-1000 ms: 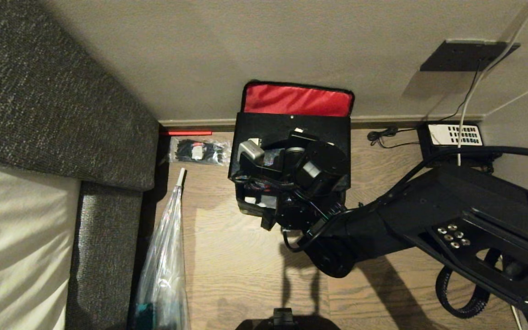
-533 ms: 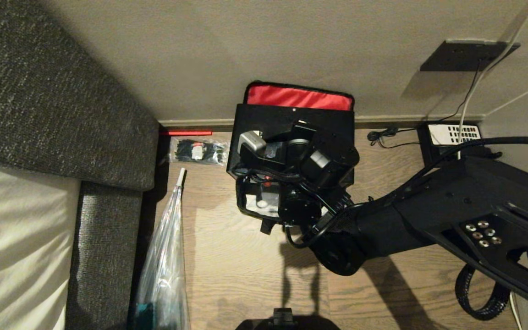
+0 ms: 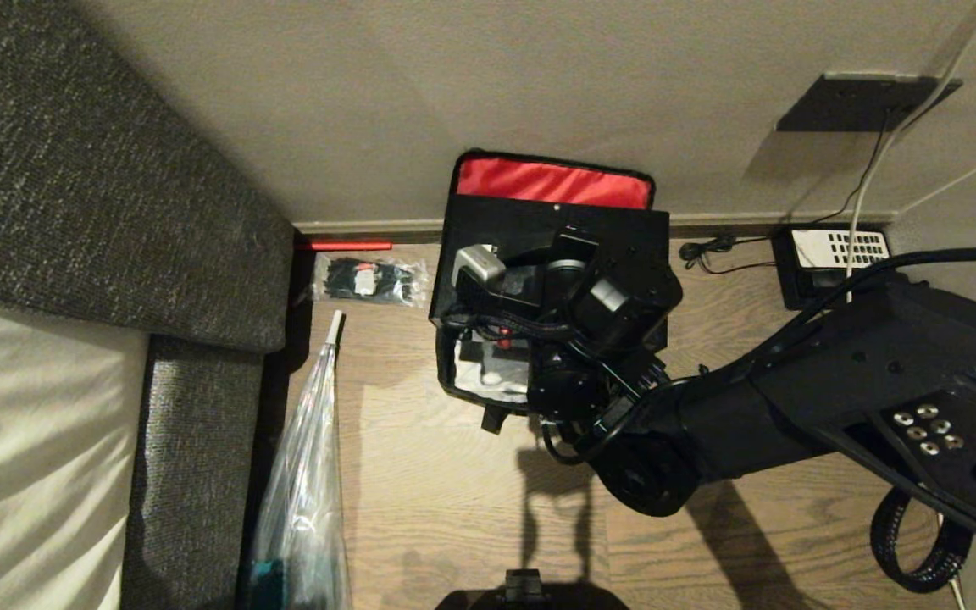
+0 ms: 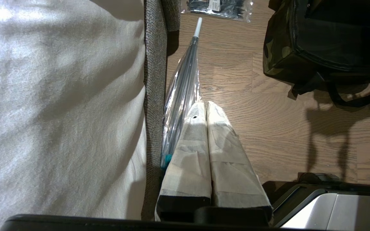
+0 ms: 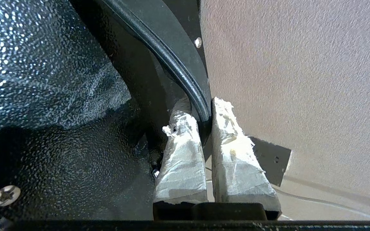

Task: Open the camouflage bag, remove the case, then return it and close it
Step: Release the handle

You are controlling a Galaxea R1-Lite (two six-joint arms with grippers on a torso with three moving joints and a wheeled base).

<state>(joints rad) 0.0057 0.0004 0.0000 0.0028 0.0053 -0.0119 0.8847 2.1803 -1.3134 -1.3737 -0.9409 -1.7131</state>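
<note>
2 arms show: at 9 o'clock our left end effector (image 4: 206, 110) hangs idle, fingers pressed together, beside the bed (image 4: 59, 106). At 12 o'clock the camouflage bag (image 3: 464, 385) gapes on the floor; our right end effector (image 5: 201, 110) pinches the case (image 3: 556, 233) by its handle (image 5: 175, 69) above it.

Place: a lived-in room, home or hotel-like
Floor: wood-grain planks (image 3: 437, 500)
Wall: plain beige wall (image 3: 454, 76) with baseboard and a dark wall plate (image 3: 861, 102)
Furniture: grey woven upholstery (image 3: 73, 195), white bedding (image 3: 22, 440)
Clutter: telephone (image 3: 835, 254) on the floor, trailing cords
</note>
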